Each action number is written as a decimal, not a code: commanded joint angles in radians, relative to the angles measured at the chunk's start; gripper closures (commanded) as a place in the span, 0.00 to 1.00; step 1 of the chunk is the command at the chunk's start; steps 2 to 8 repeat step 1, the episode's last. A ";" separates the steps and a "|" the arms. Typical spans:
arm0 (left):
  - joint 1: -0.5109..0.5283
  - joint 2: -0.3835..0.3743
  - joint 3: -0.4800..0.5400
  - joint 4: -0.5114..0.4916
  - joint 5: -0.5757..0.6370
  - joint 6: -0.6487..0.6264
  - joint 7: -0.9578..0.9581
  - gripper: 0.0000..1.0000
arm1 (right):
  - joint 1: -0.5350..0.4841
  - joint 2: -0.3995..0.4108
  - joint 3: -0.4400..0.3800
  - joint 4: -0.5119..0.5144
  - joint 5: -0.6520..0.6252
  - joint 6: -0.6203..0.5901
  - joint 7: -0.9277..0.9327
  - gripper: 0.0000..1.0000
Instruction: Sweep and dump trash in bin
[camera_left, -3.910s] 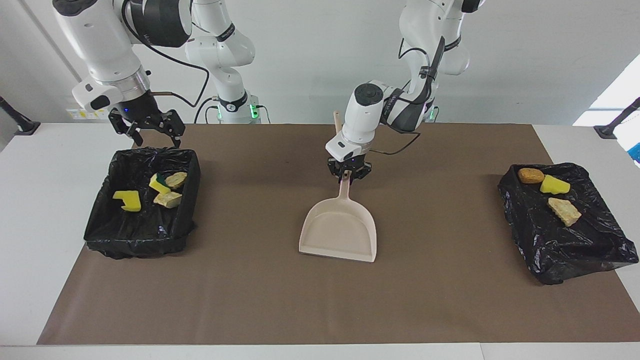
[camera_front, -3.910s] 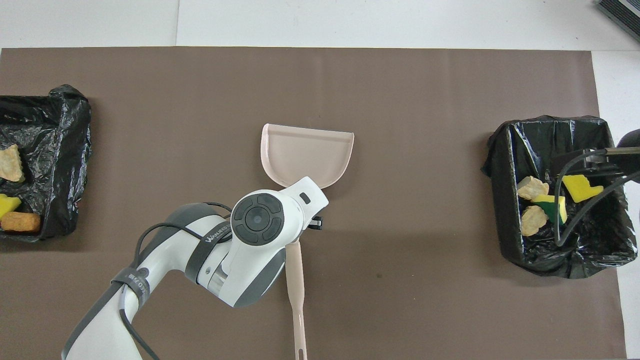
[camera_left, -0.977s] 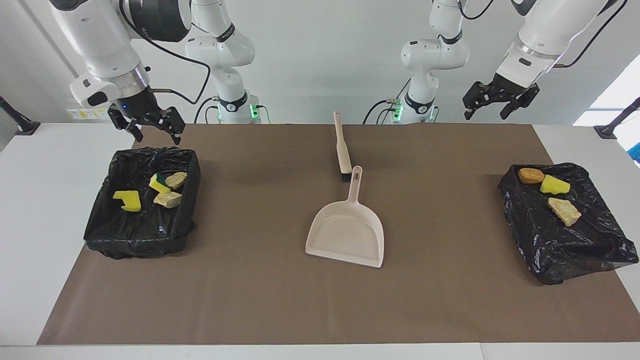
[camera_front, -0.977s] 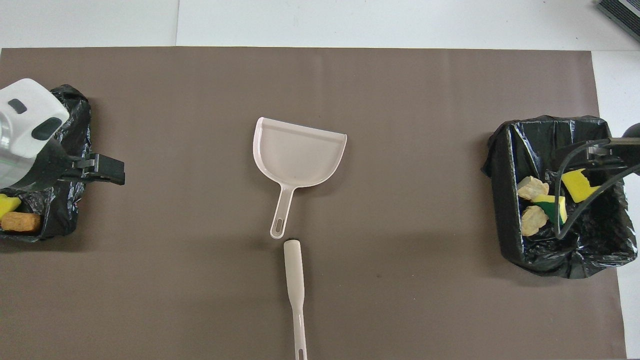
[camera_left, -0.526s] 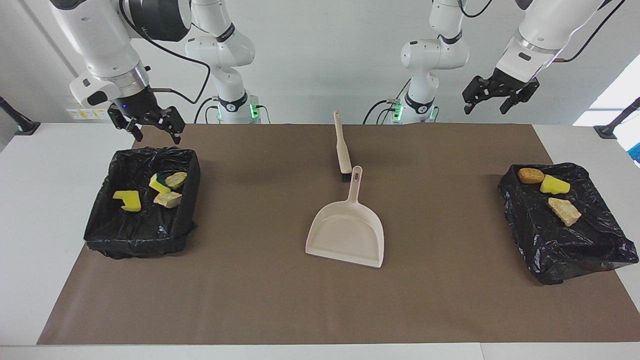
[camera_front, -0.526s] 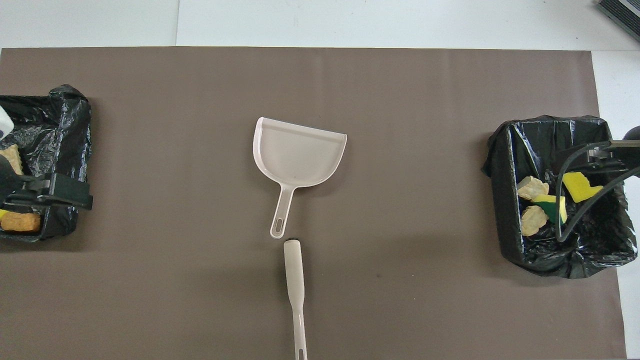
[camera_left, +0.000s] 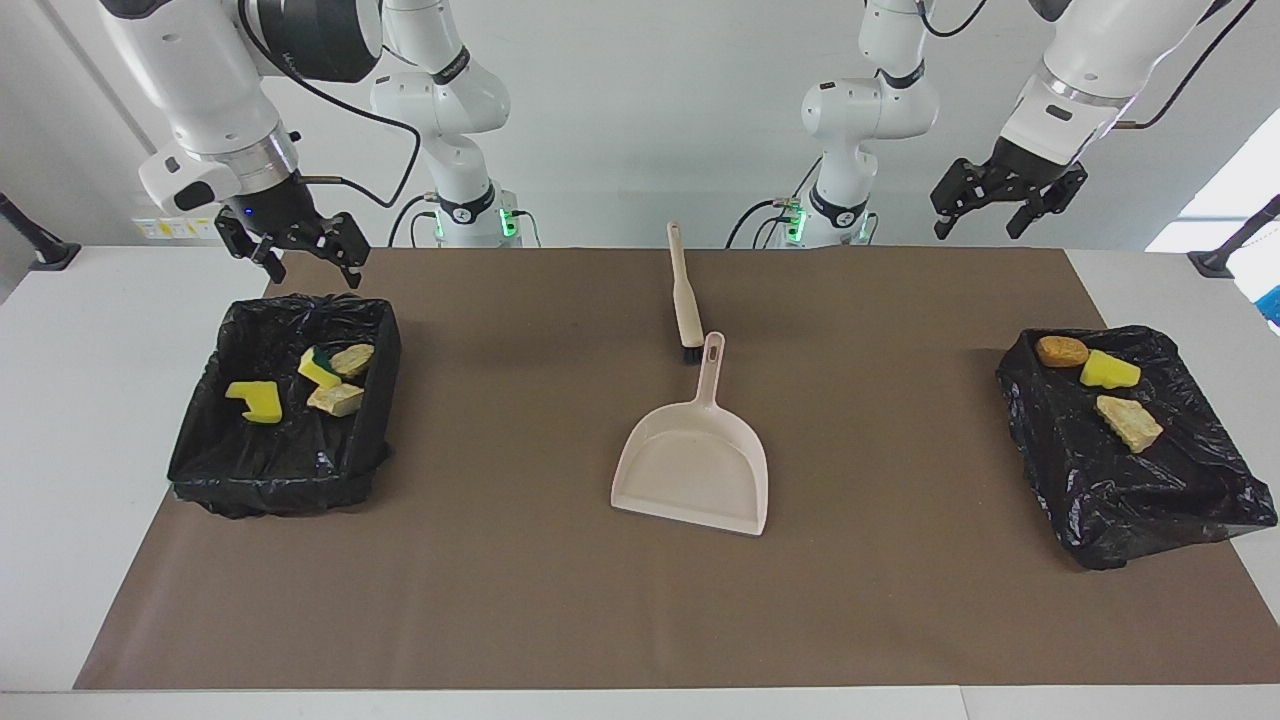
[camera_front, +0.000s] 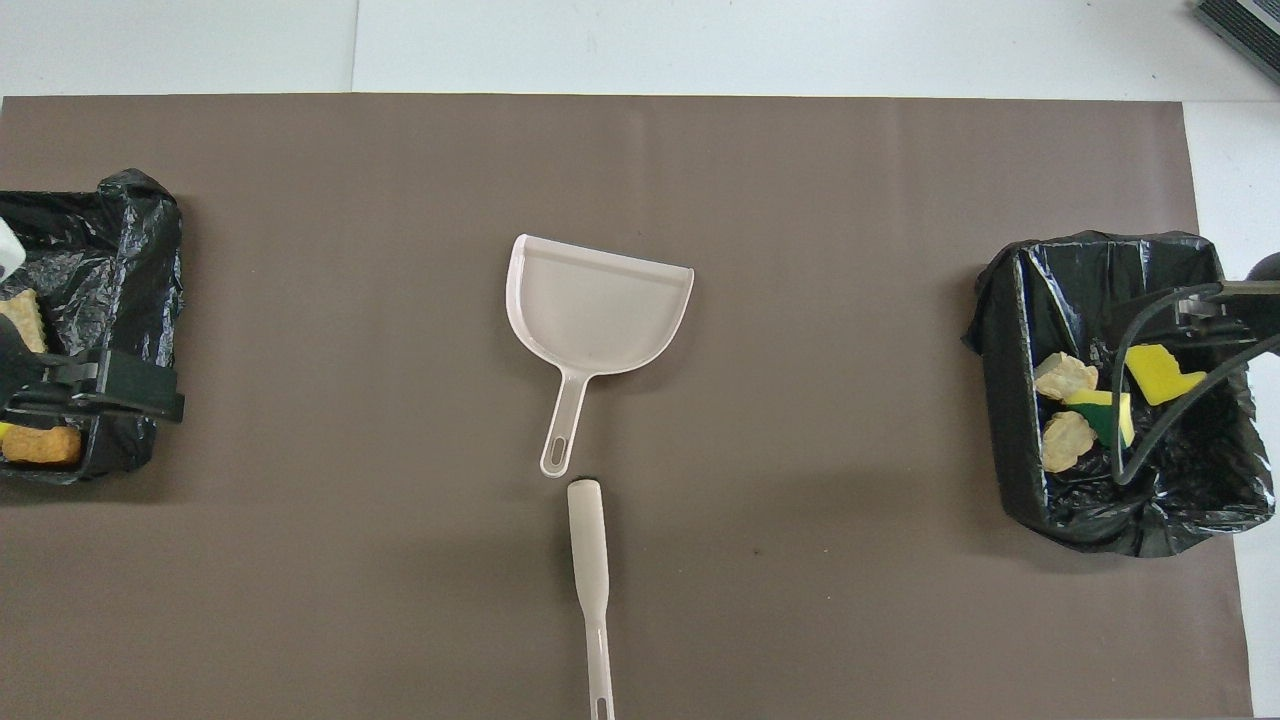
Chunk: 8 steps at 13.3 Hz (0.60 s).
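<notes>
Black bins: trash in both, four pieces (camera_left: 300, 385) at the right arm's end, three (camera_left: 1098, 385) at the left's.
Surface: none loose; sweeping looks done.
Dustpan (camera_left: 693, 470): empty, set down.
Left tool (camera_left: 1003, 205): released, raised.
Right tool (camera_left: 293, 255): released, above bin.

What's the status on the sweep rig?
Left gripper and right gripper both open, empty, raised. Trash: four pieces in right-end bin, three on left-end bag. Dustpan, brush idle mid-mat; nothing blocking.

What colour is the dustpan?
The dustpan is pale beige-pink, clearest in the facing view.
</notes>
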 joint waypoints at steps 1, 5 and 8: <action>0.011 -0.002 -0.003 0.000 -0.008 0.010 0.012 0.00 | -0.007 -0.015 0.005 -0.006 -0.007 -0.020 -0.012 0.00; 0.011 -0.002 -0.003 0.000 -0.008 0.010 0.012 0.00 | -0.007 -0.015 0.005 -0.006 -0.007 -0.020 -0.012 0.00; 0.011 -0.002 -0.003 0.000 -0.008 0.010 0.012 0.00 | -0.007 -0.015 0.005 -0.006 -0.007 -0.020 -0.012 0.00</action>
